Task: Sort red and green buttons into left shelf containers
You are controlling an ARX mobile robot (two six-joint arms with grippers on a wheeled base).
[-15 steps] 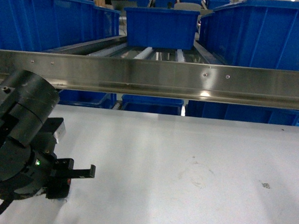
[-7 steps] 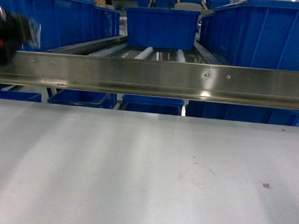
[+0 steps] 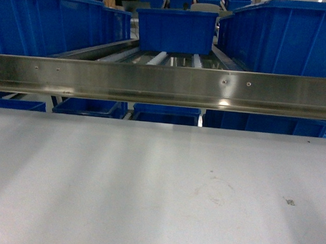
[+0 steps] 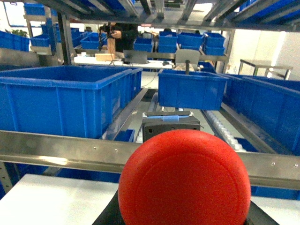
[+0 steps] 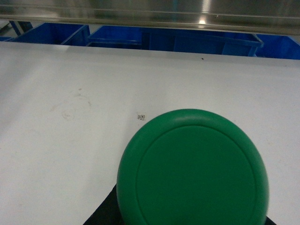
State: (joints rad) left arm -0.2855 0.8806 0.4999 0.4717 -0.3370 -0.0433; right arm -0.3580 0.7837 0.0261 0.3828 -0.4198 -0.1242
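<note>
Head view: bare white surface (image 3: 149, 181) near, steel rail (image 3: 164, 84) across the middle, blue bins behind it. Left bin (image 3: 53, 22) far left, a smaller bin (image 3: 176, 29) centre, another bin (image 3: 285, 38) right. No arm, gripper or button shows here.

Left wrist view: red button (image 4: 183, 180) fills the lower centre, cap facing the camera, raised about level with the rail and pointing at the shelf. Left bin (image 4: 65, 98) sits beyond the rail, left of the button and well apart. Button looks carried by the left gripper, but the jaws are hidden behind the cap; can't tell how far open.

Right wrist view: green button (image 5: 192, 171) fills the lower centre, low above the surface (image 5: 70, 117), rail at the top edge. Right gripper likewise hidden; grip likely, opening can't tell.

Progress, as a judgement: both buttons picked up, neither in a bin yet. Red is closer to drop-off; green is left to bring over.
</note>
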